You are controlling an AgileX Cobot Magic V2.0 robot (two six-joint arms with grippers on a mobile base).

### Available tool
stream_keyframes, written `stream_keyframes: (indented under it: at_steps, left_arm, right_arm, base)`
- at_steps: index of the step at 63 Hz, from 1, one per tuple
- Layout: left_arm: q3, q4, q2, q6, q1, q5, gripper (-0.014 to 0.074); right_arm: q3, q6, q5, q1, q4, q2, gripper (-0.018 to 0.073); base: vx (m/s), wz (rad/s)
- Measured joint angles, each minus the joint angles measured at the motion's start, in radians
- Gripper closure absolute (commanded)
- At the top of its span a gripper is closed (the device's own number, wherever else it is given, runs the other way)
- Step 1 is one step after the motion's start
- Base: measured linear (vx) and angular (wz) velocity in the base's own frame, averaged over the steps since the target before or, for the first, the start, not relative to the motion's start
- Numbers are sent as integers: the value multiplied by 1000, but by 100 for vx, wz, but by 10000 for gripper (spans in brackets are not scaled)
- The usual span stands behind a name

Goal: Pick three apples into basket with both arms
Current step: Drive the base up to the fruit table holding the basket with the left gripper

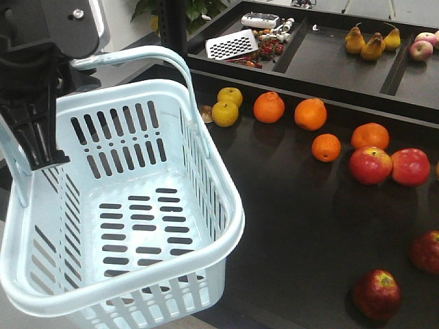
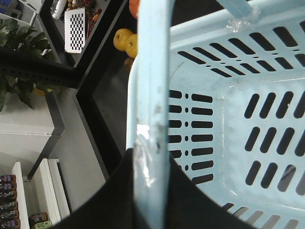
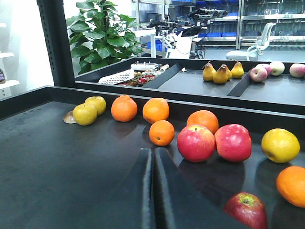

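- The glossy black tabletop (image 1: 288, 226) spreads under and ahead of the right gripper (image 3: 152, 191), whose fingers are pressed together.
- Straight ahead of it and close lies a small orange (image 3: 161, 132). Three larger oranges (image 3: 124, 108) sit beyond, along the raised back rim.
- Ahead to its right, two pink-red apples (image 3: 196, 143) touch each other.
- Close on its right lies a dark apple (image 3: 246, 210). A yellow fruit (image 3: 280, 145) and another orange (image 3: 290, 186) lie farther right.
- Far ahead to its left is a yellow-green pair (image 3: 86, 114), with a small brown object (image 3: 69, 117) beside them.
- That pair also lies beyond the left gripper (image 2: 151, 200), which is clamped on the handle of the basket (image 2: 205, 119).
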Motion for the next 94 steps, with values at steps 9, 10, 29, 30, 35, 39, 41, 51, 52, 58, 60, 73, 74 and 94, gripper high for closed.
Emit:
stream_keyframes:
  at_steps: [9,10,29,30,35,39,41,51,52,58,60,73,74,94]
  left_arm:
    - [0,-1,0,0,0,0,603]
    - [0,-1,0,0,0,0,603]
    - [0,-1,0,0,0,0,603]
    - [0,-1,0,0,0,0,603]
    - [0,-1,0,0,0,0,603]
    - [0,-1,0,0,0,0,603]
    - [0,-1,0,0,0,0,603]
    - [0,0,0,0,0,2,603]
    - [0,1,0,0,0,2,603]
    - [0,4,-2,0,0,11,603]
    - [0,4,-2,0,0,13,603]
    - [0,-33,1,0,0,8,603]
    - [0,-33,1,0,0,8,603]
    - [0,-29,1,0,0,8,603]
  right_arm:
    - [0,0,0,0,0,0,568]
    - [0,0,0,0,0,0,568]
    - [0,0,0,0,0,0,568]
    - [0,0,0,0,0,0,568]
    - [0,0,0,0,0,0,568]
    - [0,0,0,0,0,0,568]
    - [0,0,0,0,0,0,568]
    - [0,0,0,0,0,0,568]
    - [0,0,0,0,0,0,568]
    - [0,0,0,0,0,0,568]
    - [0,0,0,0,0,0,568]
    - [0,0,0,0,0,0,568]
    - [0,0,0,0,0,0,568]
    - [0,0,0,0,0,0,568]
  base:
    - [0,2]
    - [1,4]
    - [0,2]
    - [0,0]
    - [0,1]
    - [0,0]
    - [0,0]
    - [1,-4]
    - [2,-9]
    - [5,-19]
    - [7,-35]
    - [10,-46]
    - [10,-38]
    - [6,-22]
